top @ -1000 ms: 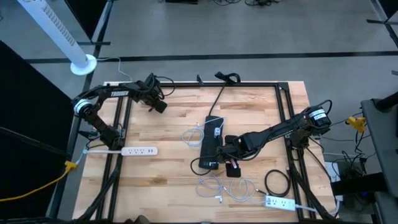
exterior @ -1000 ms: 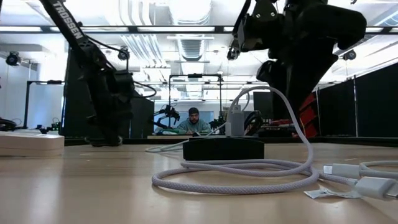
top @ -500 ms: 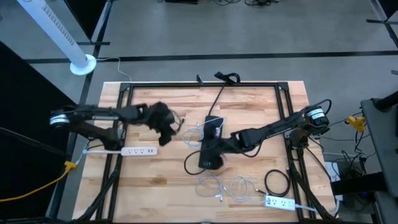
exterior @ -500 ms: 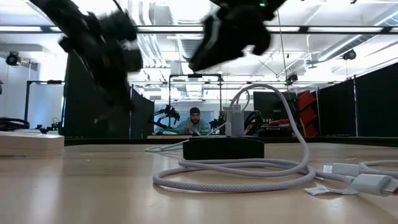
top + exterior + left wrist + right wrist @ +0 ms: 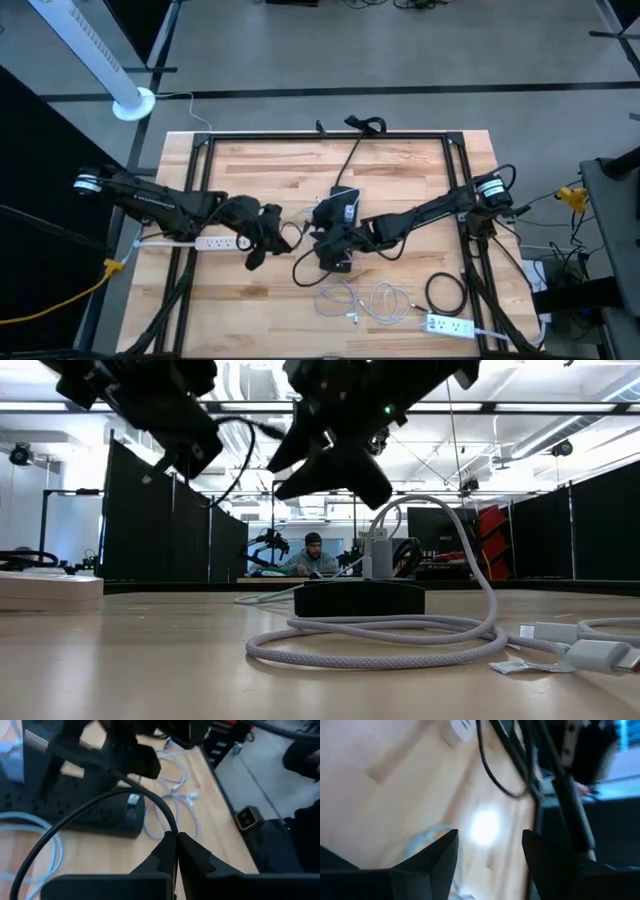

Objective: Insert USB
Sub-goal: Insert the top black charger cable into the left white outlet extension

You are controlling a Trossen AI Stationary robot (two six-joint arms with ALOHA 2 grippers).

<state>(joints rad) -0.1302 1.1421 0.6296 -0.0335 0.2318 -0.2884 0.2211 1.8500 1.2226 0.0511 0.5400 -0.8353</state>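
Here, left pincer [image 5: 176, 851] pinched together just beside black power strip [image 5: 337, 228], right pincer [image 5: 490, 852] apart above it

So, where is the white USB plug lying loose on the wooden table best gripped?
Probably by the white USB plug's thick housing, from straight above, claw across its two long sides: it lies flat on the wooden table, with the cable leaving one end.

A robotics laboratory or workshop hall is indicated. A pale butcher-block wooden table [image 5: 260, 170] is framed by black metal rails [image 5: 320, 134] and set on a grey concrete floor [image 5: 400, 60] marked with dark lines. Beyond the table, black curtain partitions [image 5: 580, 530], ceiling strip lights [image 5: 330, 390] and exposed ducting are seen, and a seated person [image 5: 312, 558] is visible at a distant workstation.
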